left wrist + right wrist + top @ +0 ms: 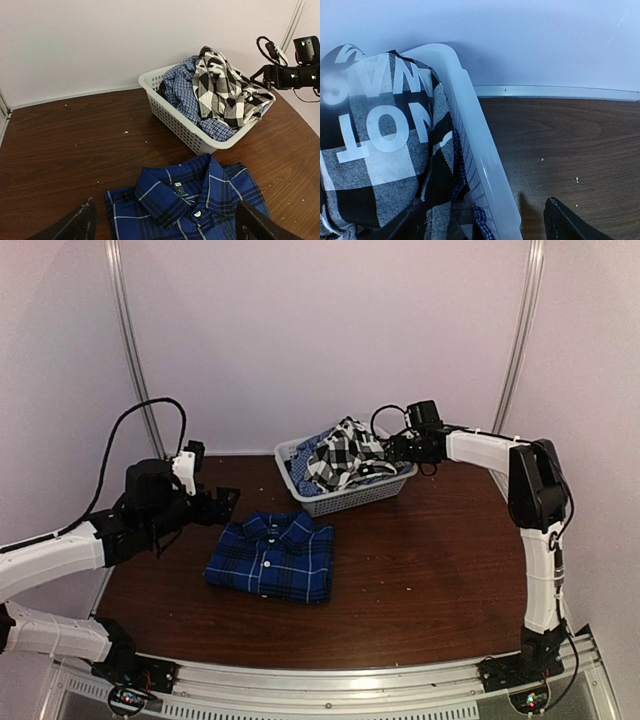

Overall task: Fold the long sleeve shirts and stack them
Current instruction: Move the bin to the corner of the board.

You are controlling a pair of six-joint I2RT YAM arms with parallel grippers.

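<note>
Dark wood table (430, 570): folded blue plaid shirt (272, 557) left of centre, black-and-white shirt (345, 455) heaped in basket (345, 502) at far edge. Left gripper (222, 502) wide apart. Right gripper (393, 449) jaws apart, straddling basket rim. Risk: it pinches rim with cloth and drags the basket.

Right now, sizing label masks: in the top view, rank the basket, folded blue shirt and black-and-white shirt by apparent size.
1. folded blue shirt and basket, about alike, unranked.
2. black-and-white shirt, smallest, partly buried.

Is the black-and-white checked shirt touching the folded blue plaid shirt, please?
Apart. The left wrist view shows the black-and-white checked shirt heaped in the basket, its white wall separating it from the blue plaid shirt.
</note>
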